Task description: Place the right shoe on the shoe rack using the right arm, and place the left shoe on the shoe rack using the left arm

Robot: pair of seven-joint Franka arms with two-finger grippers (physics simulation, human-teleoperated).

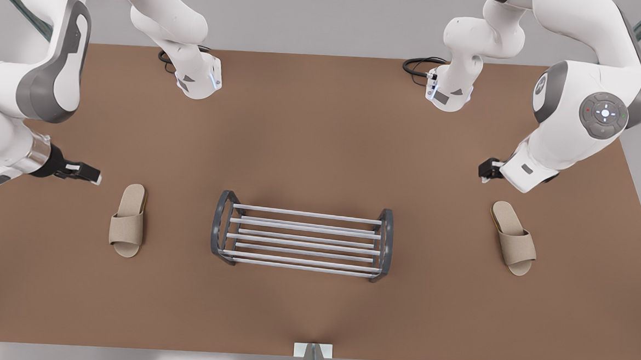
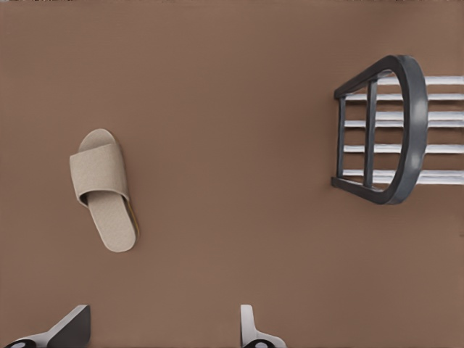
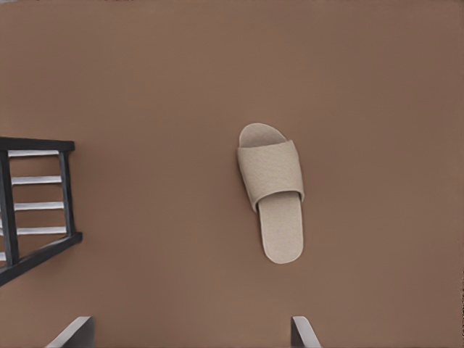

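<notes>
**Front view**
- Shoe rack [image 1: 308, 214]: we log it on the brown table [image 1: 323, 120], standing upright, with no shoe on it.
- Right shoe [image 1: 128, 220]: a beige slipper lying flat, well apart from the rack on the front view's left and almost square to the rack's end frame.
- Left shoe [image 1: 512, 238]: the matching slipper, well apart from the rack on the front view's right, its toe angled away from the rack.
- Right claw [image 1: 82, 172]: hangs farther from the rack than the right shoe and is clear of the shoe.
- Left claw [image 1: 488, 169]: hangs on the rack's other side, near the left shoe's heel end and not touching it.

**Left wrist view**
- Left claw [image 2: 159, 322]: fingers spread wide, holding nothing.
- The left shoe [image 2: 104, 190] lies skewed to the rack [image 2: 406, 130].
- Risk: we judge that a straight descent could meet the sole crosswise, so the soft strap folds or the slipper swivels away.

**Right wrist view**
- Right claw [image 3: 188, 330]: fingers spread, holding nothing.
- The right shoe [image 3: 273, 190] lies beside the rack's end frame [image 3: 36, 145], well apart from it.
- Risk: we judge that a pinch on the thin sole may slip. A shoe set down off-centre could tip between the bars or crowd its partner. If both arms arrive together, they may clash over the rack.
</notes>
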